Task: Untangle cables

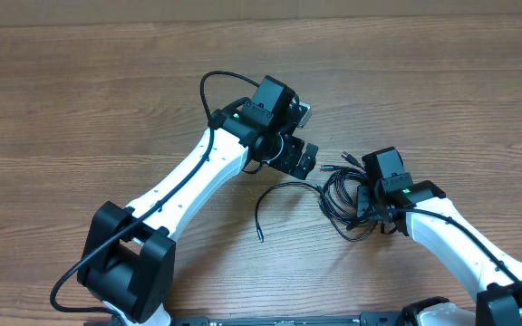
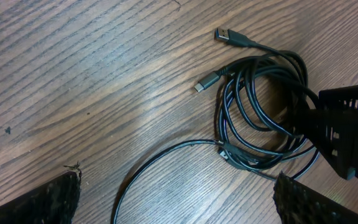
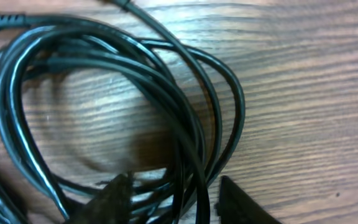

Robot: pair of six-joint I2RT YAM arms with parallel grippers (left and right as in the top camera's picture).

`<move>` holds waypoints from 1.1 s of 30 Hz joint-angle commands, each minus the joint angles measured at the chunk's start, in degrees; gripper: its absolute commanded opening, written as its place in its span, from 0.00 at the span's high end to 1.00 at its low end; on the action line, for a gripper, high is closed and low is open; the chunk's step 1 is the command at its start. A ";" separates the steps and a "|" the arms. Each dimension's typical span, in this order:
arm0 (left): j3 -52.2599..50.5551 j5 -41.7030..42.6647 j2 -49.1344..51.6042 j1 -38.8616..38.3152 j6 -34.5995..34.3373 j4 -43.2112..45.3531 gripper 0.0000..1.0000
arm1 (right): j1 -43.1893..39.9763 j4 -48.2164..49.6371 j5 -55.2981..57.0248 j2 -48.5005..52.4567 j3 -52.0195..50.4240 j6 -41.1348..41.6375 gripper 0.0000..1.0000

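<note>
Where the right tool (image 3: pixel 176 202) hangs low over the table (image 3: pixel 303 93), its jaws stand partway apart and straddle a few black strands of the cables (image 3: pixel 104 68); a gap shows between those strands and one finger (image 3: pixel 114 199), so nothing is clamped; the rest of the coil spreads out ahead of this tool in its own wrist view, loop upon loop, lying flat on the wood; from overhead the bundle sits under the tool and just in front of it, on the side facing the left tool (image 2: pixel 176 208); that left tool is spread as wide as it goes and holds nothing, poised above the table near the coil but apart from it; ahead of it lie two silver-tipped plug ends (image 2: pixel 229 35), close to each other, both free on the wood at the coil's far edge; a single cord (image 1: pixel 284 187) leaves the coil and sweeps in an arc below the left tool, passing between its fingers in the wrist view; its end lies loose on the table, well apart from the right tool; the two tools are near each other with the coil between them.
</note>
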 commanded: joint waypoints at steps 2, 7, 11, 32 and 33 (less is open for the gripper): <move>0.55 0.87 0.50 0.24 -0.13 0.24 0.00 | -0.15 0.28 0.33 0.31 -0.31 -0.17 0.68; 0.55 0.87 0.50 0.24 -0.15 0.24 0.00 | -0.15 0.94 0.31 0.31 -0.55 -0.17 0.70; 0.55 0.87 0.50 0.24 -0.15 0.24 0.01 | -0.15 1.36 -0.02 0.50 -0.83 -0.17 0.70; 0.55 0.87 0.50 0.24 -0.15 0.24 0.01 | -0.15 2.38 -10.38 -0.24 1.51 0.02 0.96; 0.55 0.87 0.50 0.24 -0.15 0.24 0.00 | -0.15 2.16 -11.65 -0.70 2.23 0.00 0.96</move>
